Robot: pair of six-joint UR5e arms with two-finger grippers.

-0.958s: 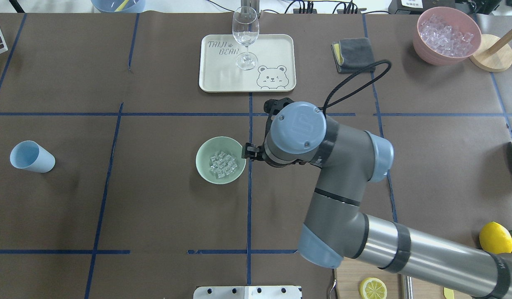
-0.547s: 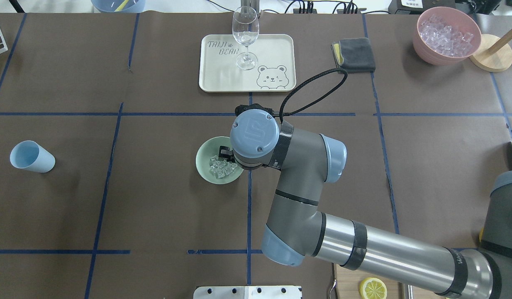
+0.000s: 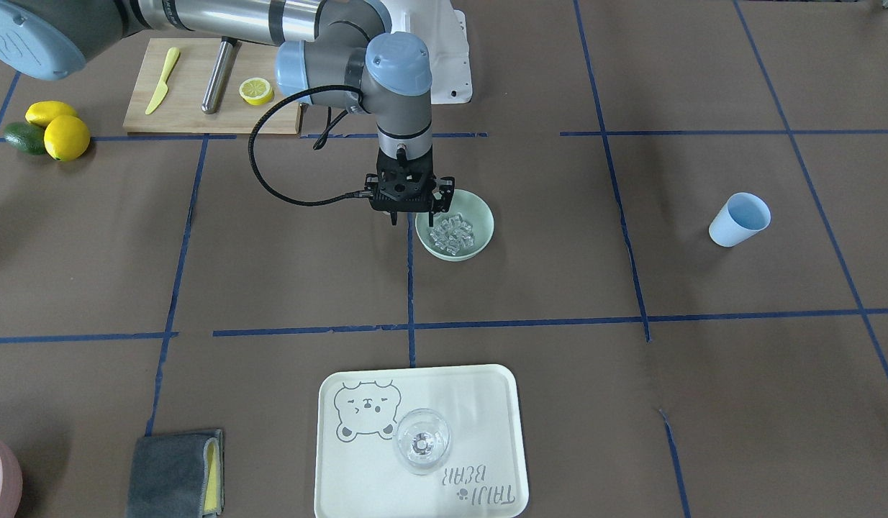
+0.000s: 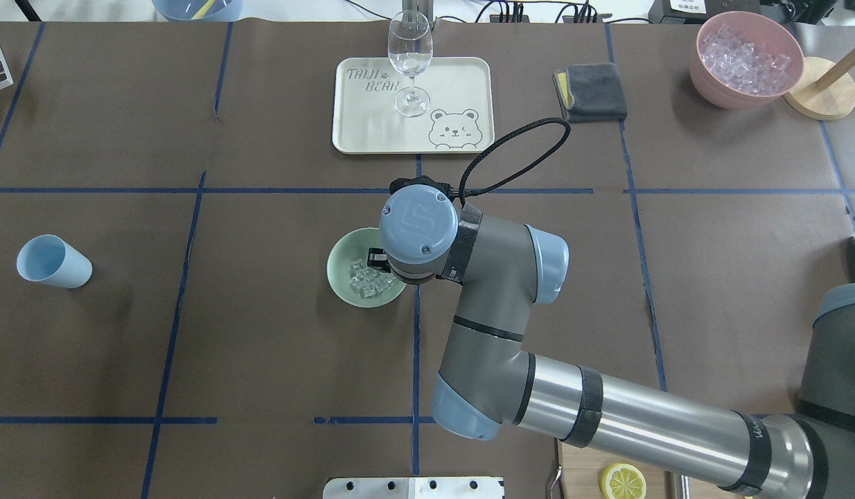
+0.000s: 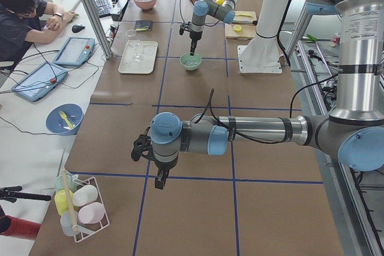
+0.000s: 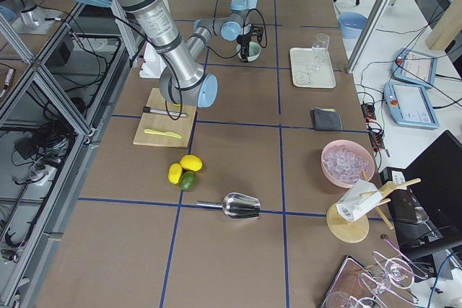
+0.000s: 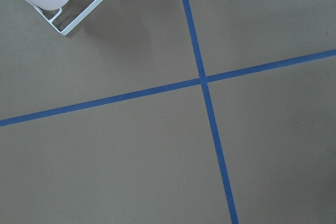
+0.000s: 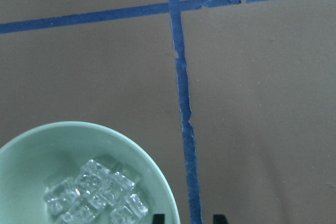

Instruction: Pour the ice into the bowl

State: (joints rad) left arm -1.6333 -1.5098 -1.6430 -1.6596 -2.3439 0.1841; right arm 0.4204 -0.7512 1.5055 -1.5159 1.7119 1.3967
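Note:
The pale mint-green bowl (image 4: 342, 277) stands at the table's middle with the ice (image 4: 369, 281), a heap of small clear cubes, inside it. Both also show in the front view, the bowl (image 3: 484, 224) and the ice (image 3: 451, 234). My right gripper (image 3: 413, 218) points straight down over the bowl's rim on the robot's right side. In the right wrist view its two fingertips (image 8: 158, 217) stand apart, the bowl's rim (image 8: 157, 177) between them and the ice (image 8: 94, 195) beside. My left gripper (image 5: 158, 183) hangs over bare table far left; I cannot tell its state.
A light blue cup (image 4: 52, 261) stands at the left. A cream tray (image 4: 455, 83) with a wine glass (image 4: 409, 55) is at the back, with a grey cloth (image 4: 590, 91) and a pink tub of ice (image 4: 746, 59) to its right. A cutting board (image 3: 192, 108) lies near the robot's base.
My right arm has swung left, and the gripper went from beside the bowl's right edge to over its rim. In the last half second it barely moved. Bowl and ice stayed put.

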